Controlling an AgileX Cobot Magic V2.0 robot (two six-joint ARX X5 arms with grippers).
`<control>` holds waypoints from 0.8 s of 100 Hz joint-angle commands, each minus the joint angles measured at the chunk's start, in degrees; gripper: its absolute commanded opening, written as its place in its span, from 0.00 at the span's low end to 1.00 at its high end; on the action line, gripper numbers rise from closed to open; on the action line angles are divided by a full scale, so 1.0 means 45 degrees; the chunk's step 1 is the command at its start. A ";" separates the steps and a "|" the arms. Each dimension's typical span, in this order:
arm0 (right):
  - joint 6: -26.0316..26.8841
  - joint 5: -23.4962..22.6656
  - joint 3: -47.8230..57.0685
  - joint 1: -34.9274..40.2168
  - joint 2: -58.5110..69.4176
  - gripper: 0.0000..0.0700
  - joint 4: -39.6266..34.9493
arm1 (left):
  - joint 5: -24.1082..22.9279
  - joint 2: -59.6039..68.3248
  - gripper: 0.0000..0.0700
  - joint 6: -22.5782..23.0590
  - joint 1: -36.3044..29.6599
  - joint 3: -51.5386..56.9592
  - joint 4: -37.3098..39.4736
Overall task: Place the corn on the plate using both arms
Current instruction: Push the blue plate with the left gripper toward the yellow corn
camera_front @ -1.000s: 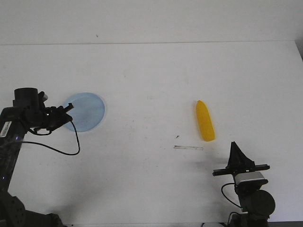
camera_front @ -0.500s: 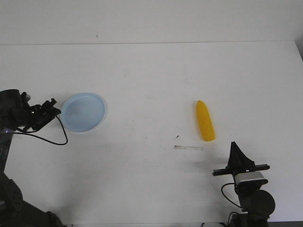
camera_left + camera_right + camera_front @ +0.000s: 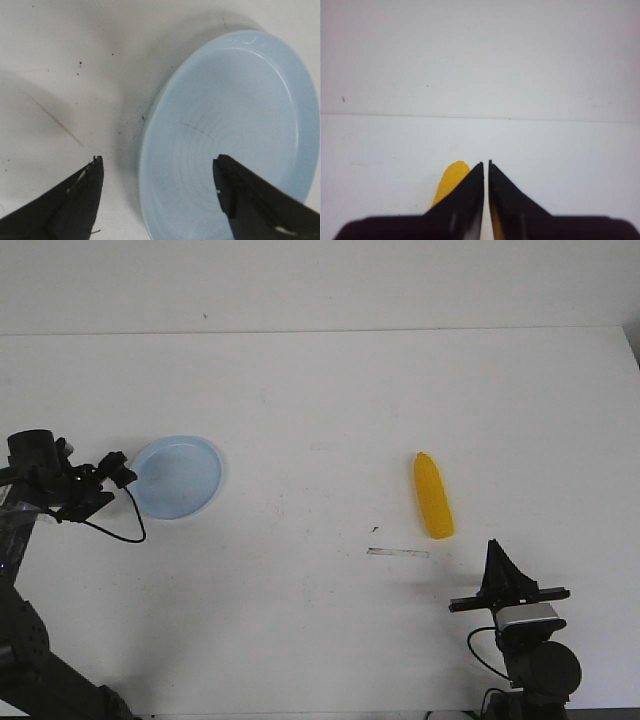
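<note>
The pale blue plate [image 3: 180, 477] lies on the white table at the left. My left gripper [image 3: 119, 469] is open and empty at the plate's left edge. In the left wrist view the plate [image 3: 240, 120] fills the right side; the left gripper [image 3: 157, 161] straddles its near rim, one finger over the plate and one over bare table. The yellow corn [image 3: 433, 496] lies on the table at the right, pointed end away from me. My right gripper [image 3: 495, 558] is shut and empty, just short of the corn and slightly to its right. The right wrist view shows the corn [image 3: 451, 179] partly hidden behind the shut right gripper [image 3: 486, 163].
A thin dark strip [image 3: 397, 552] lies on the table just in front of the corn, with a small dark speck [image 3: 374, 529] beside it. The left arm's black cable [image 3: 125, 525] loops over the table near the plate. The table's back edge [image 3: 320, 333] meets the wall.
The left gripper drew back to the left off the plate's edge, then edged slightly back toward it. The plate, the corn and the right arm have not moved.
</note>
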 commanded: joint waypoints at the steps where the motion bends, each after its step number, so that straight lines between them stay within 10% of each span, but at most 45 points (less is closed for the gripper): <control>1: 0.0024 0.0000 -0.0015 0.0010 0.0019 0.02 0.0121 | 0.0005 0.0466 0.57 0.0039 -0.0087 0.0180 0.0112; 24: 0.0024 0.0000 -0.0015 0.0010 0.0019 0.02 0.0126 | 0.0000 0.0899 0.55 0.0044 -0.0661 0.0180 0.0296; 45: 0.0024 0.0000 -0.0015 0.0010 0.0019 0.02 0.0126 | -0.0092 0.1205 0.37 0.0039 -0.0865 0.0180 0.0340; 60: 0.0024 -0.0005 -0.0015 0.0010 0.0019 0.02 0.0121 | -0.0374 0.1209 0.00 0.0039 -0.0889 0.0180 0.0359; 80: 0.0024 -0.0005 -0.0015 0.0010 0.0019 0.02 0.0121 | -0.0835 0.1054 0.00 -0.0049 -0.0942 0.0180 0.0117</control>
